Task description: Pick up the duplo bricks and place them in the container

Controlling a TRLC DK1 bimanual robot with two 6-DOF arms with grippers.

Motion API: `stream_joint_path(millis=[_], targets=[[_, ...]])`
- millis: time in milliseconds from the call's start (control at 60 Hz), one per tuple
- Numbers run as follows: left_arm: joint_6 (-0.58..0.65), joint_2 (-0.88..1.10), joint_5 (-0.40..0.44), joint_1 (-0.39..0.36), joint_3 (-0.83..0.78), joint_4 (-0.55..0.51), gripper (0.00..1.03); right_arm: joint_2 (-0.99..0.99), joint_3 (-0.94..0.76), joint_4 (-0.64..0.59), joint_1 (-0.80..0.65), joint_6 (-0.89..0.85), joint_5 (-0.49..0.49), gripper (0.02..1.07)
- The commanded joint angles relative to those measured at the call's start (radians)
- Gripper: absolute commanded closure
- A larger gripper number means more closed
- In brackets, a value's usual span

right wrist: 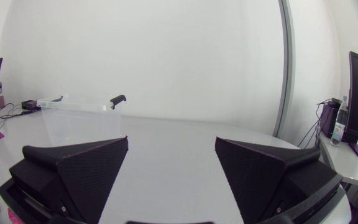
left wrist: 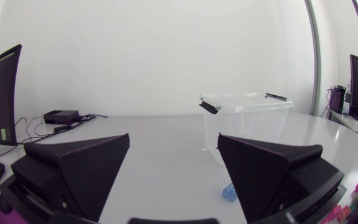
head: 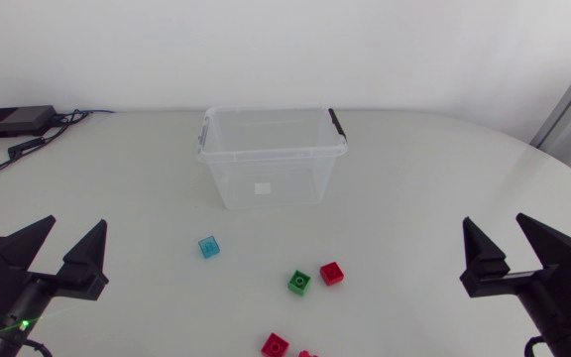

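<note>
Head view shows left claw [head: 74, 226] and right claw [head: 494, 222] both wide open and empty, so the left should drop squarely over the blue brick [head: 208, 246] lying just before the bin [head: 295, 174].

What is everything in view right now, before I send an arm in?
table: one, white, under everything.
container: one, clear with dark handles, far middle of the table, nothing visible inside.
blue brick: one, light blue, nearer than the container, towards my left.
green brick: one, green, near the middle.
red brick: one, red, close beside the green brick.
second red brick: one, red, by the near edge.
red piece: one, red, cut off by the view.
black box: one, black, far left corner, cabled.
left tool: one, black, open, empty.
right tool: one, black, open, empty.
</note>
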Motion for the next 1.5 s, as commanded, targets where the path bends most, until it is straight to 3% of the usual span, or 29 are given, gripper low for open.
stream_joint_path(millis=[0, 550, 700, 867, 1117, 1267, 1367, 1483], targets=[[-0.01, -0.009, -0.004, -0.004, -0.018, 0.004, 0.04, -0.005, -0.022, -0.004, 0.005, 0.012, 0.003, 0.06], [-0.009, -0.01, -0.004, -0.002, 0.02, -0.014, 0.05, 0.004, 0.006, 0.01, 0.007, 0.008, 0.002, 0.07], [-0.009, 0.014, -0.004, 0.0, 0.074, -0.03, 0.05, 0.222, 0.101, 0.074, 0.01, 0.008, -0.003, 0.07], [-0.003, 0.246, -0.004, -0.004, 0.21, -0.045, 0.06, 0.542, 0.266, 0.07, 0.012, 0.008, -0.043, 0.07], [-0.003, 0.58, 0.012, -0.045, 0.432, -0.231, 0.07, 0.716, 0.386, -0.036, 0.071, 0.036, -0.052, 0.07], [0.031, 0.735, 0.012, -0.053, 0.525, -0.303, 0.06, 0.851, 0.474, -0.161, 0.088, 0.042, -0.066, 0.07], [0.111, 0.893, 0.027, -0.085, 0.595, -0.389, 0.06, 1.01, 0.575, -0.315, 0.114, 0.031, -0.07, 0.07], [0.31, 1.103, 0.027, -0.135, 0.692, -0.508, 0.06, 1.112, 0.628, -0.378, 0.163, 0.027, -0.136, 0.07]])
